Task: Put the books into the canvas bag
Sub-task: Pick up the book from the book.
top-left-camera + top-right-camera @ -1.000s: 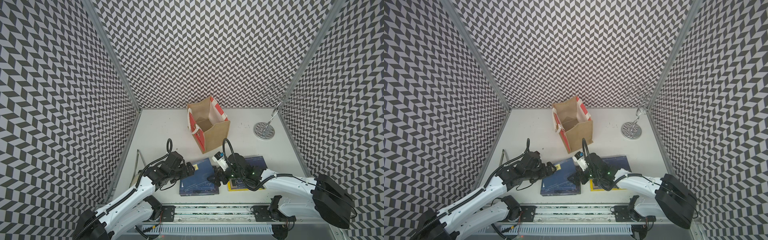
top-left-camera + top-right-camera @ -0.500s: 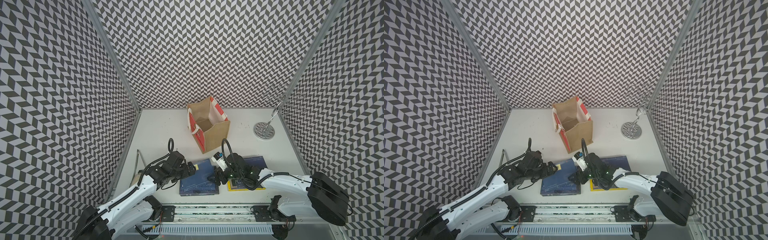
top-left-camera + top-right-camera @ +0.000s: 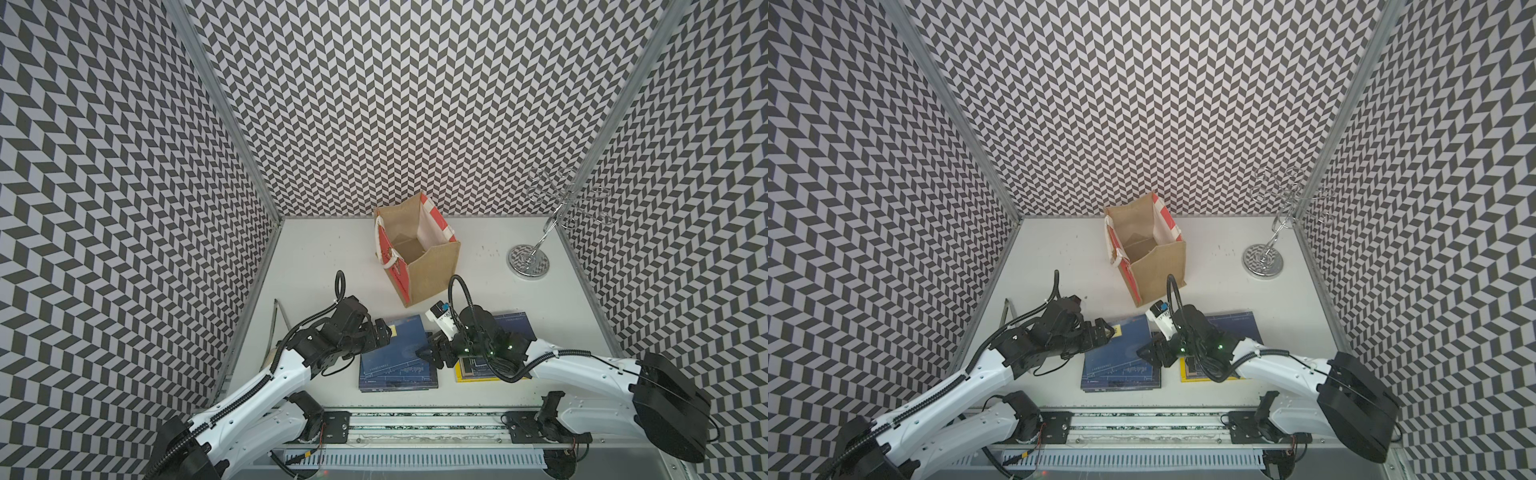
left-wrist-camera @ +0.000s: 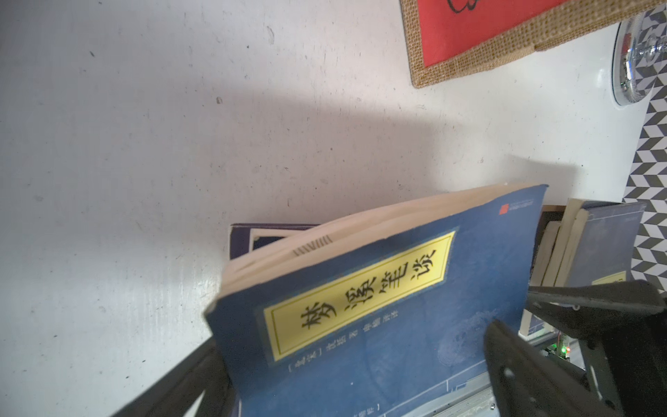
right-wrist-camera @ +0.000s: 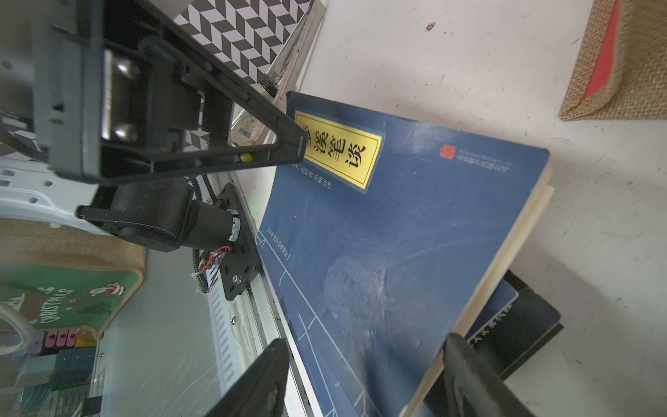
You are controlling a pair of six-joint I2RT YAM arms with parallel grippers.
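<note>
A scuffed white table (image 3: 324, 257) stands walled by black-and-white chevron panels (image 3: 415, 104). The tan jute bag with red faces (image 3: 432, 270) stands open mid-table; navy paperbacks (image 3: 395, 365) lie stacked at the front edge. The left gripper (image 3: 384, 334) gapes wide; the right gripper (image 3: 430, 357) straddles the top book's edge, grip unclear.

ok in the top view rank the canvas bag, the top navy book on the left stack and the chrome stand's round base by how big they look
1. canvas bag
2. top navy book, close to the bag in area; it is tilted and partly under both arms, so this order is unsure
3. chrome stand's round base, clearly smallest
</note>
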